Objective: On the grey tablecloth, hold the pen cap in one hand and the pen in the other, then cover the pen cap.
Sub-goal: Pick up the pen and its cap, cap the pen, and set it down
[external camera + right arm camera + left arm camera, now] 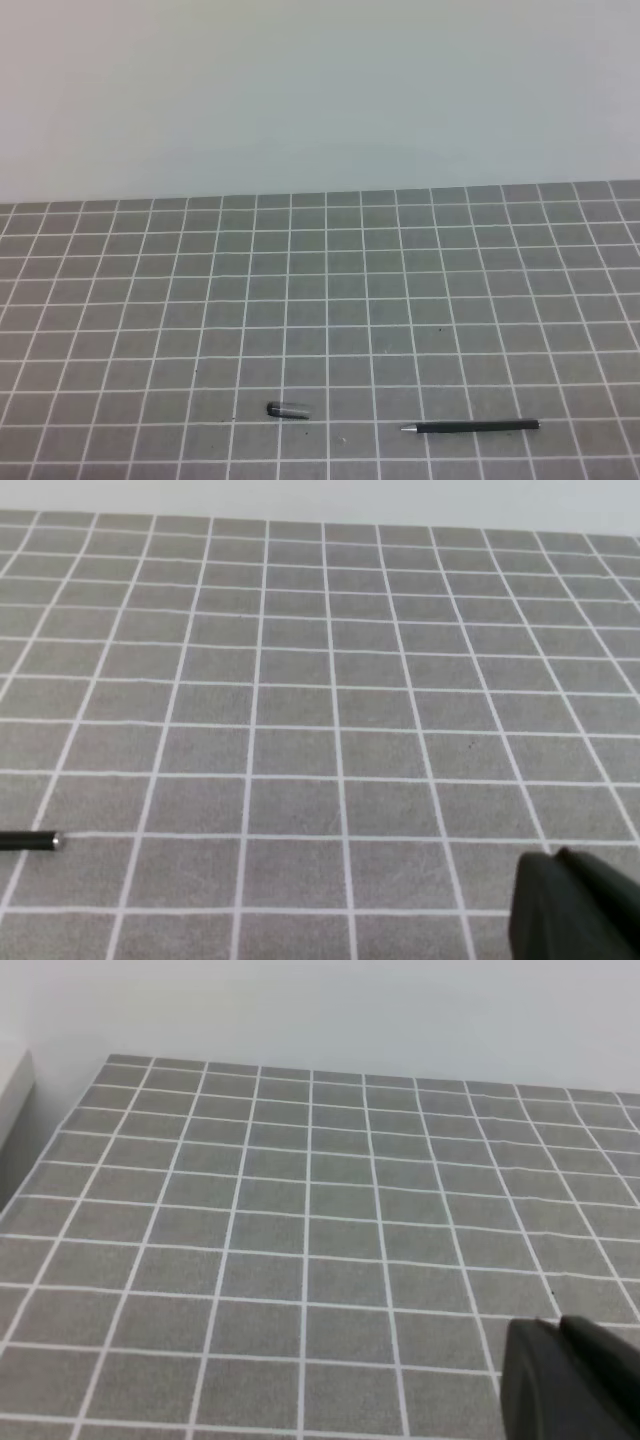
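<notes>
Flat grey tablecloth (pixel 330 300) with thin white grid lines covers the counter up to a pale wall. Short stubby pen cap (pixel 287 409), dark rounded end pointing left and greyish translucent body, lies flat near the front edge, left of centre. Slim black stick pen (pixel 472 427) lies flat to its right, well apart, silver tip toward the cap. One end of the pen shows at the right wrist view's left edge. Left hand (pixel 570 1375) closed, holding nothing, above bare cloth. Right hand (pixel 572 900) closed, likewise holding nothing.
</notes>
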